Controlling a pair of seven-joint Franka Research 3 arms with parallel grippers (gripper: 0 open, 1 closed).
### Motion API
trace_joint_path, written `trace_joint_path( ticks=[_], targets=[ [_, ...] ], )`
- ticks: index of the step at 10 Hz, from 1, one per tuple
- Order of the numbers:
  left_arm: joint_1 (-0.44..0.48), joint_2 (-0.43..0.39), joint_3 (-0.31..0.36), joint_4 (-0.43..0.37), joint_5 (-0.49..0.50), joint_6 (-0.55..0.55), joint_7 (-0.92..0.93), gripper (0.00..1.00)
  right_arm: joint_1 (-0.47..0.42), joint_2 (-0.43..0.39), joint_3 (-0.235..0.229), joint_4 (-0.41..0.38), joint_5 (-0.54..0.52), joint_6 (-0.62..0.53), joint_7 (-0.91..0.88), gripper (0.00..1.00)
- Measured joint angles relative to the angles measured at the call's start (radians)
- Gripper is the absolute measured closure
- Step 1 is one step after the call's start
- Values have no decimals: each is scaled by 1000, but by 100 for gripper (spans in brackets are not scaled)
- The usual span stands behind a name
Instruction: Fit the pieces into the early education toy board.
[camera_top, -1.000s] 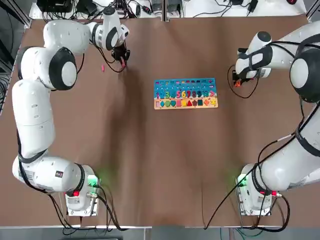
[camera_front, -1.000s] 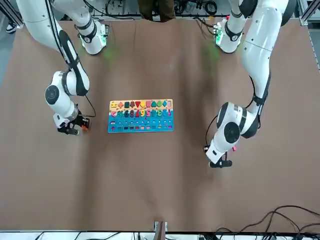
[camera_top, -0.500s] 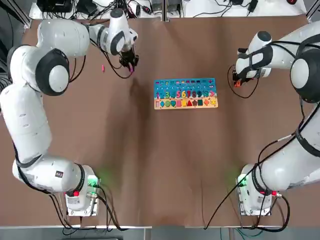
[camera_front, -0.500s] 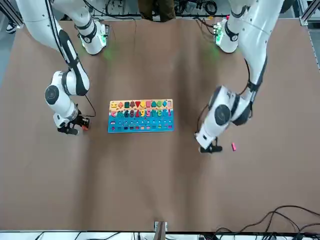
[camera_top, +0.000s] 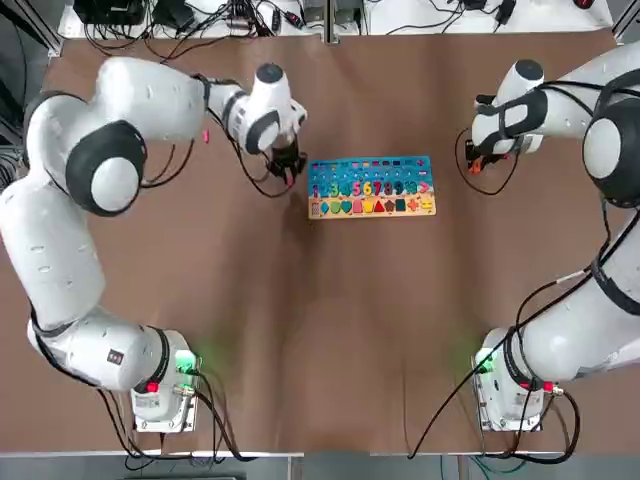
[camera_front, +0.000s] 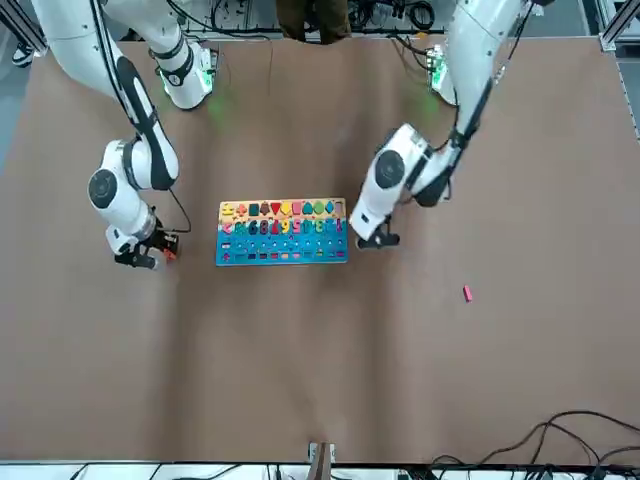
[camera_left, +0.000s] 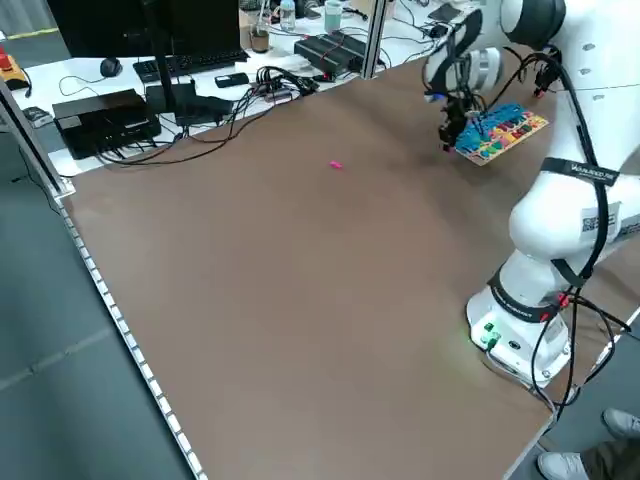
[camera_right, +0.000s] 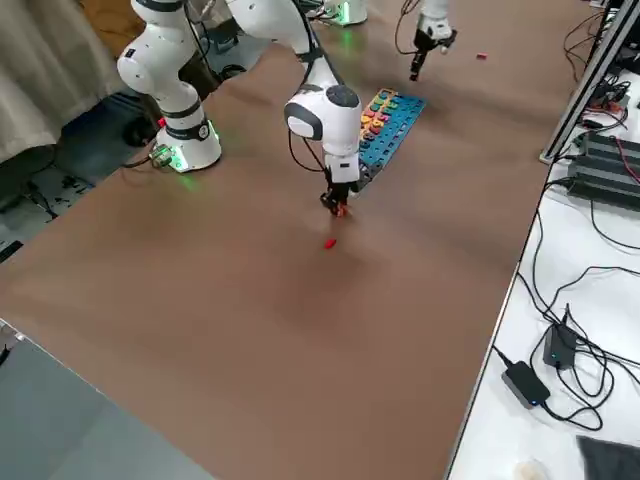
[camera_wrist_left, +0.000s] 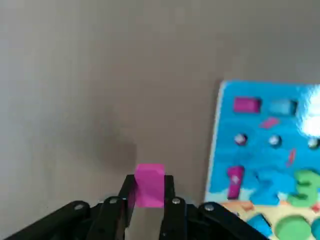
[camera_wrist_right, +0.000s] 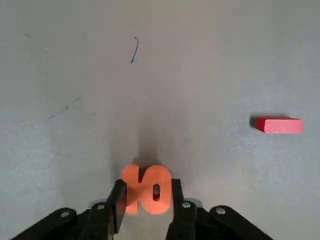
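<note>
The early education toy board (camera_top: 370, 186) lies mid-table, blue with a pale wooden strip. My left gripper (camera_top: 288, 165) hovers just off the board's left end, shut on a pink piece (camera_wrist_left: 149, 185); the board's (camera_wrist_left: 265, 145) edge shows beside it in the left wrist view. A second pink piece (camera_top: 206, 136) lies on the table far to the left. To the right of the board, my right gripper (camera_top: 475, 165) is shut on an orange "10" piece (camera_wrist_right: 146, 189). A red piece (camera_wrist_right: 279, 125) lies flat on the table close by.
The brown table top (camera_top: 320, 320) is bare between the board and the arm bases (camera_top: 160, 395). Cables and electronics (camera_left: 200, 90) crowd the white bench beyond the far edge. A person's shoe (camera_left: 560, 465) shows by the table's corner.
My left arm has swung right from the far left of the table to the board's left end, carrying the pink piece. The right gripper closed slightly on the orange piece; its arm stayed put.
</note>
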Motion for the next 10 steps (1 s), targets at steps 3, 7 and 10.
trace_joint_path(
  ticks=[3,7,10],
  targets=[
    [-79,-3,-1,-1,0,1,-65,74,131,-98,4,-1,1,-93,28,59],
    [-133,-3,-1,-7,0,27,-96,74,311,-108,6,-7,90,-93,55,59],
    [-138,11,0,-7,0,47,-98,74,394,-85,5,-12,118,-42,114,59]
  ],
)
